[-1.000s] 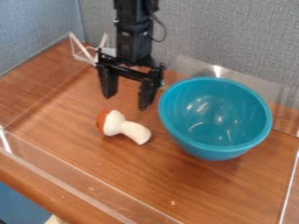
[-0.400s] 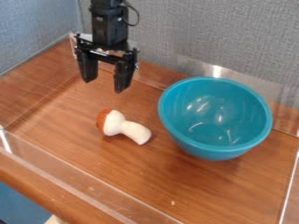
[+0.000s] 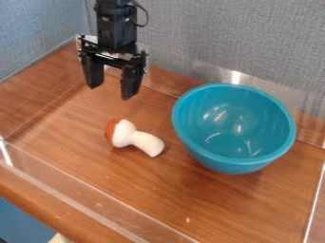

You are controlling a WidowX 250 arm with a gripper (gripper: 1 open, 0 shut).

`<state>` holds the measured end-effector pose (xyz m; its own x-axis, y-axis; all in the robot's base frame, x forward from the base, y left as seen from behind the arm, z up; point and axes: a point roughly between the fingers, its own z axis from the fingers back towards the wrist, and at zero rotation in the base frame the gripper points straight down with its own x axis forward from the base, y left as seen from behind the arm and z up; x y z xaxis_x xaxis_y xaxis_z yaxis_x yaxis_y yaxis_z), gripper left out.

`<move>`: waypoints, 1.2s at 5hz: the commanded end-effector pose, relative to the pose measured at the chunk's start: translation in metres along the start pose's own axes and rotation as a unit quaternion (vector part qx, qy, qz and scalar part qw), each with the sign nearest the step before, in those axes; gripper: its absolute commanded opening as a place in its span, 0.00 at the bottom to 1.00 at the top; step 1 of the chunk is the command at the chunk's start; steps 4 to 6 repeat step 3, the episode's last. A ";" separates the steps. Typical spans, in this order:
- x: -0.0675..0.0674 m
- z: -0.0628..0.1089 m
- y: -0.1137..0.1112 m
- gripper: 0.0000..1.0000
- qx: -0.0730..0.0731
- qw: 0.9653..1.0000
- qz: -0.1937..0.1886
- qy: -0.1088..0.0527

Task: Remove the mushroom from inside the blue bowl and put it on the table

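the mushroom [image 3: 135,138] lies on the desk [image 3: 152,195] left of the bowl; the end effector [image 3: 112,84], fingers apart, is clear of it.

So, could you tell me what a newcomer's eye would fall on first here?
Probably the big turquoise-blue bowl, standing right of the picture's middle. Next, the small mushroom with its orange-red cap and white stem, lying on the wooden table left of the bowl, and the black open gripper behind it.

Orange-red-capped mushroom [image 3: 132,139] — on its side on the table [image 3: 114,178], near the blue bowl [image 3: 234,129].
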<state>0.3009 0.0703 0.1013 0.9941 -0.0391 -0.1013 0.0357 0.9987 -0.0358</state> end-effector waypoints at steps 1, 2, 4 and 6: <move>0.003 0.020 0.007 1.00 0.011 0.999 0.001 -0.036; 0.001 0.018 0.008 1.00 0.011 0.999 0.001 -0.038; 0.007 0.021 0.009 0.00 0.013 0.999 -0.015 -0.038; 0.007 0.021 0.009 0.00 0.013 0.999 -0.015 -0.038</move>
